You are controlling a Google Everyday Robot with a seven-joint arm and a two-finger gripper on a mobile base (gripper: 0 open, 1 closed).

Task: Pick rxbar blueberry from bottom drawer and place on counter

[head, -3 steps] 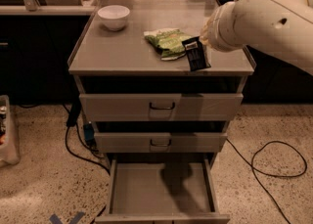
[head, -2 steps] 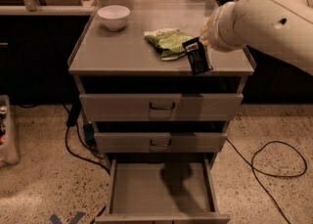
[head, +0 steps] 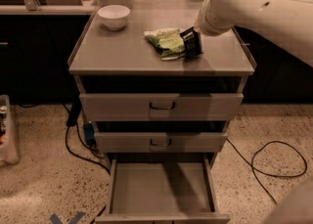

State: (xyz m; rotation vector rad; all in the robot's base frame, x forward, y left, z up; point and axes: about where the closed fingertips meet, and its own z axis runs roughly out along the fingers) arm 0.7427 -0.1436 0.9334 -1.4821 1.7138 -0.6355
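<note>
The rxbar blueberry point(head: 191, 43), a small dark bar, stands on end at the tip of my gripper point(head: 196, 33), which is shut on its upper end and mostly hidden behind the pale wrist. The bar's lower end is at or just above the counter point(head: 122, 54), right beside the green-and-white snack bag point(head: 165, 41). The bottom drawer point(head: 161, 189) is pulled out below, and its grey floor is bare.
A white bowl point(head: 114, 16) sits at the counter's back left. The two upper drawers point(head: 161, 105) are shut. Black cables point(head: 274, 162) lie on the speckled floor to the right and left of the cabinet. A bin point(head: 7, 130) stands at far left.
My gripper has carried the bar from the counter's front right edge back and a little left, up against the green bag. Nothing else has moved.
</note>
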